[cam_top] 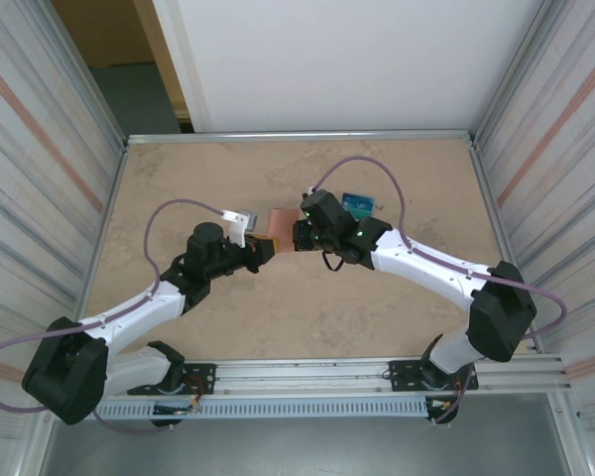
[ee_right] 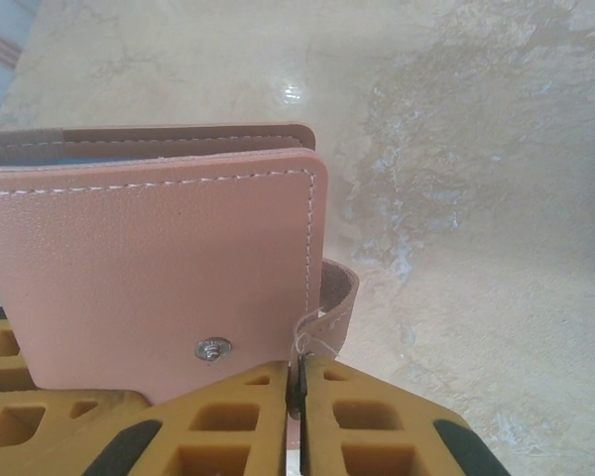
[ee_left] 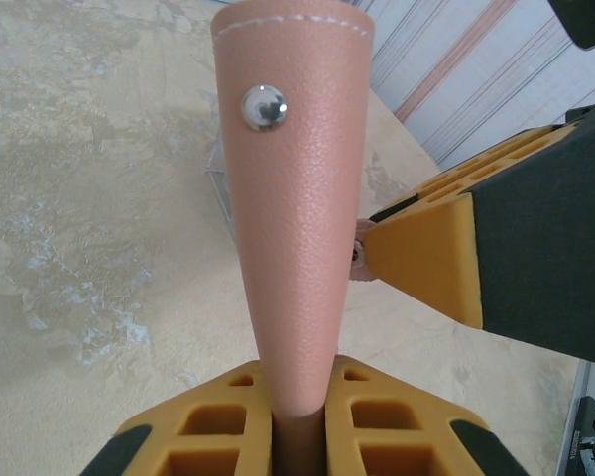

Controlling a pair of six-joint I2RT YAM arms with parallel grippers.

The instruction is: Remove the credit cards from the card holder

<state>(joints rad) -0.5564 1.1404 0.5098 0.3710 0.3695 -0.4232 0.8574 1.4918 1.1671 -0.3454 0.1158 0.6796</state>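
Note:
The salmon-pink card holder (cam_top: 283, 224) is held well above the table's middle, between both grippers. My left gripper (cam_top: 268, 250) is shut on one leaf of it. In the left wrist view that leaf (ee_left: 296, 198) rises from between the yellow fingers (ee_left: 377, 416) and carries a silver snap stud. My right gripper (ee_right: 299, 372) is part open around the small closing tab (ee_right: 329, 315) at the corner of the card holder (ee_right: 149, 268). A thin blue strip (ee_right: 79, 159) shows between the two halves; I cannot tell whether it is the credit cards or the lining.
A clear plastic box with a blue-teal top (cam_top: 357, 203) lies just behind the right gripper (cam_top: 299, 236). A white camera bracket (cam_top: 240, 220) sits by the left wrist. Corrugated walls (cam_top: 40, 178) close both sides, and a metal rail (cam_top: 307, 377) runs along the near edge.

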